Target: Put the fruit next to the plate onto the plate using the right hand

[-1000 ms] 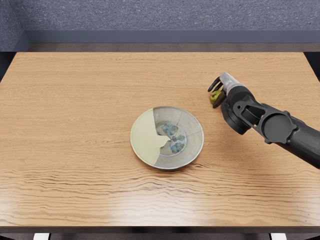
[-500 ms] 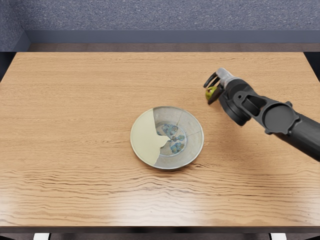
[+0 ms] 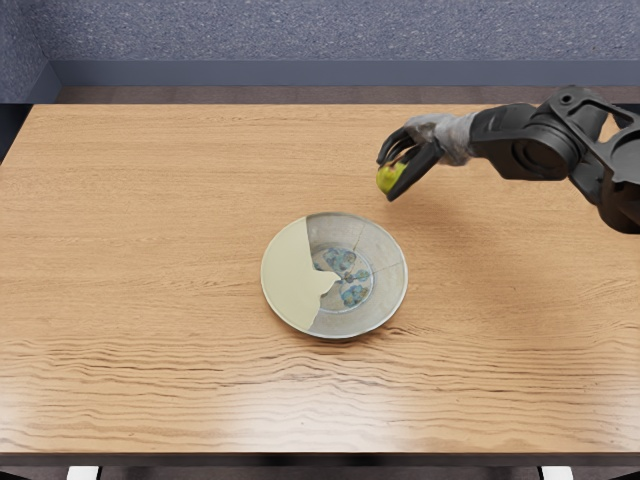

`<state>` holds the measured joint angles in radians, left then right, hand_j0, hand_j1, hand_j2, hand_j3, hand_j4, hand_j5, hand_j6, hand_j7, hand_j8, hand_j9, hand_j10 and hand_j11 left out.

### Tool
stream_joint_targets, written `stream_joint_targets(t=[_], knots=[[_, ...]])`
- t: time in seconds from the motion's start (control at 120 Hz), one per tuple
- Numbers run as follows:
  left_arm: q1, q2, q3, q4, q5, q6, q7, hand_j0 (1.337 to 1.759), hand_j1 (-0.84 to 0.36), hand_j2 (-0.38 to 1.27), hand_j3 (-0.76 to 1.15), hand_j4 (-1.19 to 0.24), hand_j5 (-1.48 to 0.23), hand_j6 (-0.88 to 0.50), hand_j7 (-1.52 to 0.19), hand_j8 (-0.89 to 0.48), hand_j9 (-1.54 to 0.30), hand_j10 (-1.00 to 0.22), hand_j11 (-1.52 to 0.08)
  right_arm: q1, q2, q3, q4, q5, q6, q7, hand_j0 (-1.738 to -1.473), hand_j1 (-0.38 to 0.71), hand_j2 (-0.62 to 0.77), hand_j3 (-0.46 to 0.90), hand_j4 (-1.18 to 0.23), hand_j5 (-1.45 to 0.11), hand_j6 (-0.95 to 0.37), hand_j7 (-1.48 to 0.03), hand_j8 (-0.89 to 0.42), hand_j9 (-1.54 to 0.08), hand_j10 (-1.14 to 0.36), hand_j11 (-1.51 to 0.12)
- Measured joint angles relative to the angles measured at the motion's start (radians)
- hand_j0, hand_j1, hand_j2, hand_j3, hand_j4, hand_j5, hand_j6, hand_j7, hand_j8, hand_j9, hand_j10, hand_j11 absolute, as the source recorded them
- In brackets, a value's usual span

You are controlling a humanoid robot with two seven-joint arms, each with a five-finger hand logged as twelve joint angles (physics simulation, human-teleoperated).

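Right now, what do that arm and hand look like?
The right arm is matte black, made of chunky rounded segments with disc-shaped joints. A pale grey cuff covers the wrist; the right hand has slim dark fingers. No cables or markings show.

Wooden table (image 3: 150, 200), light grain, is seen across most of the view. One round plate (image 3: 290, 272) is set flat on it, approx. at centre. Plate is coloured cream at its 9 o'clock side, w/ blue motif in the middle.
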<state>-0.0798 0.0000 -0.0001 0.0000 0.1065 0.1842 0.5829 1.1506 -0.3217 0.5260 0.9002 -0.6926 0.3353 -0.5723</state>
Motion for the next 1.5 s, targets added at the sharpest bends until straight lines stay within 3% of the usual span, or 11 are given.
stream_joint_targets(t=[0.292, 0.742, 0.775, 0.9, 1.042, 1.283, 1.5], knots=[[0.0, 0.0, 0.0, 0.0, 0.0, 0.0, 0.0, 1.658, 0.35, 0.0, 0.0, 0.0, 0.0, 0.01, 0.0, 0.01, 0.0, 0.0, 0.0, -0.005, -0.002, 0.055, 0.011, 0.066, 0.241, 0.003, -1.651, 0.24, 0.21, 0.0, -0.8, -1.13, -0.49, -1.07, -0.4, -1.15, -0.63, -1.16], [0.0, 0.0, 0.0, 0.0, 0.0, 0.0, 0.0, 1.658, 0.35, 0.0, 0.0, 0.0, 0.0, 0.01, 0.0, 0.01, 0.0, 0.0, 0.0, -0.077, 0.053, 0.06, 0.08, 0.072, 0.278, 0.003, -1.651, 0.24, 0.2, 0.0, -0.8, -1.12, -0.49, -1.07, -0.4, -1.14, -0.63, -1.15], [0.0, 0.0, 0.0, 0.0, 0.0, 0.0, 0.0, 1.658, 0.35, 0.0, 0.0, 0.0, 0.0, 0.01, 0.0, 0.01, 0.0, 0.0, 0.0, -0.08, 0.056, 0.06, 0.081, 0.072, 0.278, 0.003, -1.651, 0.22, 0.17, 0.0, -0.76, -1.07, -0.5, -1.02, -0.41, -1.09, -0.63, -1.09], [0.0, 0.0, 0.0, 0.0, 0.0, 0.0, 0.0, 1.658, 0.35, 0.0, 0.0, 0.0, 0.0, 0.01, 0.0, 0.01, 0.0, 0.0, 0.0, -0.089, 0.051, 0.061, 0.081, 0.139, 0.277, 0.003, -1.654, -0.04, 0.09, 0.0, -0.41, -0.58, -0.27, -0.55, -0.22, -0.59, -0.3, -0.59], [0.0, 0.0, 0.0, 0.0, 0.0, 0.0, 0.0, 1.658, 0.35, 0.0, 0.0, 0.0, 0.0, 0.01, 0.0, 0.01, 0.0, 0.0, 0.0, -0.091, 0.008, 0.077, 0.081, 0.286, 0.276, 0.003, -1.656, -0.19, 0.04, 0.0, -0.2, -0.29, -0.13, -0.28, -0.11, -0.29, -0.15, -0.3], [0.0, 0.0, 0.0, 0.0, 0.0, 0.0, 0.0, 1.658, 0.35, 0.0, 0.0, 0.0, 0.0, 0.01, 0.0, 0.01, 0.0, 0.0, 0.0, -0.146, -0.117, 0.108, 0.08, 0.631, 0.276, 0.003, -1.658, -0.3, 0.01, 0.0, -0.06, -0.09, -0.04, -0.08, -0.03, -0.09, -0.05, -0.09], [0.0, 0.0, 0.0, 0.0, 0.0, 0.0, 0.0, 1.658, 0.35, 0.0, 0.0, 0.0, 0.0, 0.01, 0.0, 0.01, 0.0, 0.0, 0.0, -0.256, -0.238, 0.117, 0.08, 0.801, 0.276, 0.003, -1.658, -0.33, 0.01, 0.0, -0.02, -0.03, -0.01, -0.03, -0.01, -0.03, -0.02, -0.03]])
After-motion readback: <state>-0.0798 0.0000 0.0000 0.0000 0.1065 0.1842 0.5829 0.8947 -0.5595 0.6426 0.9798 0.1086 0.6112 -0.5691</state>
